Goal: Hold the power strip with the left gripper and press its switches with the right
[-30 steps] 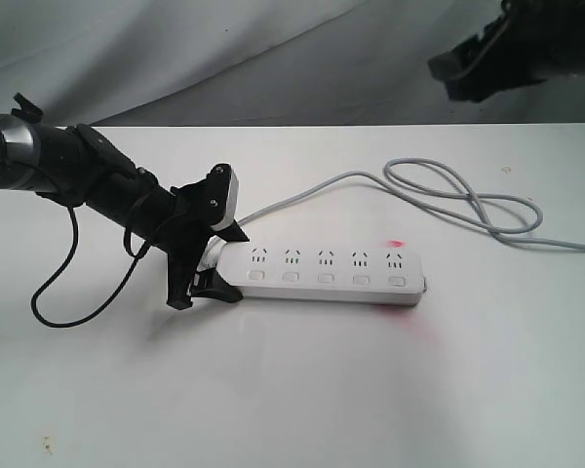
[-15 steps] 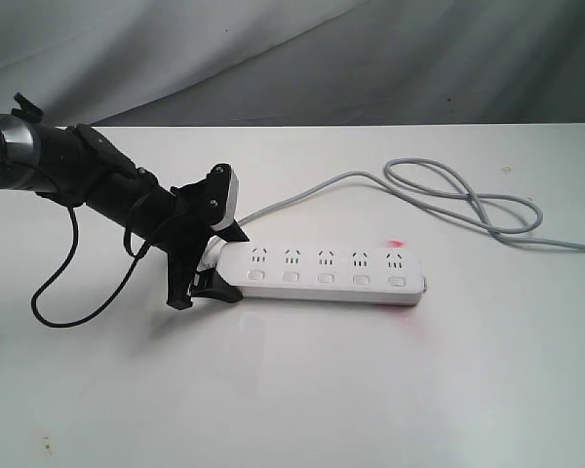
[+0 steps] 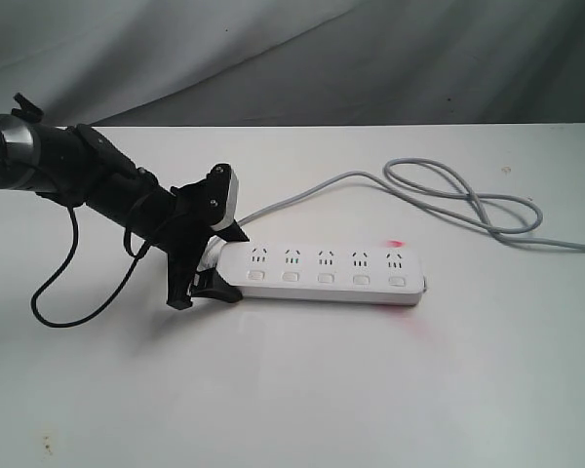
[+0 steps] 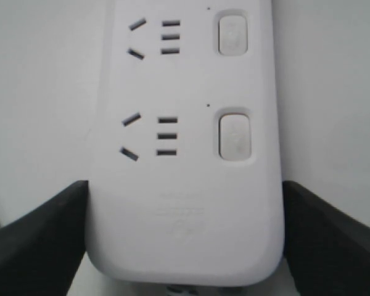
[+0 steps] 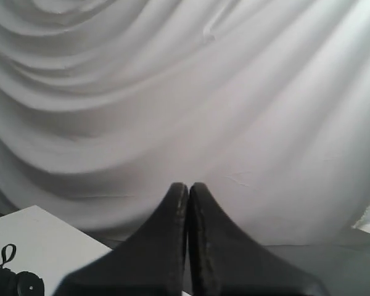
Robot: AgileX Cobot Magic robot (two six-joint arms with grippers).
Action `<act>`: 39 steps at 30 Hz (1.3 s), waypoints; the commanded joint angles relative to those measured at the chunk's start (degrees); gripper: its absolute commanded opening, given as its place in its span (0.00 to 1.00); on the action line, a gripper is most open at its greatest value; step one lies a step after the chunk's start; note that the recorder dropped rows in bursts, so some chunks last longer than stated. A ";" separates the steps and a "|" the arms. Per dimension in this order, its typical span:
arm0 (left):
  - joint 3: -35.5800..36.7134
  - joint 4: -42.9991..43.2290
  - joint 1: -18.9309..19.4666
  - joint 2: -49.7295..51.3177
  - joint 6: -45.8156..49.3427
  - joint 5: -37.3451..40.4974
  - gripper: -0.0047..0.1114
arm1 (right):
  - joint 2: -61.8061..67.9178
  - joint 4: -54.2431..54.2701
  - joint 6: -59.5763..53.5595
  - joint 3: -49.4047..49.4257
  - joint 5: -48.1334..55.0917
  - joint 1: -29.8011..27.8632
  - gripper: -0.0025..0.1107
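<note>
Holding power strip (image 3: 327, 273) by its left end w/ left tool (image 3: 222, 265) clamped across it, flat on surface (image 3: 302, 390) mid-frame, long axis L–R, switches (image 3: 326, 279) up; right tool (image 5: 188, 209) pinched together, empty, outside ext. view, facing backdrop (image 5: 172, 92), so well apart.

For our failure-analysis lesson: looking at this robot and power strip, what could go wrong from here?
1. The left end effector grips only one rounded end of the power strip; pressing the far switches might pivot the free end.
2. The right end effector, shut, faces the backdrop, not the strip; its approach could snag the looped cord.
</note>
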 commanded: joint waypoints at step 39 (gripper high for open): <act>-0.11 -0.52 -0.32 -0.07 0.25 -0.15 0.04 | -39.66 -61.43 59.02 54.82 -7.25 -9.65 0.02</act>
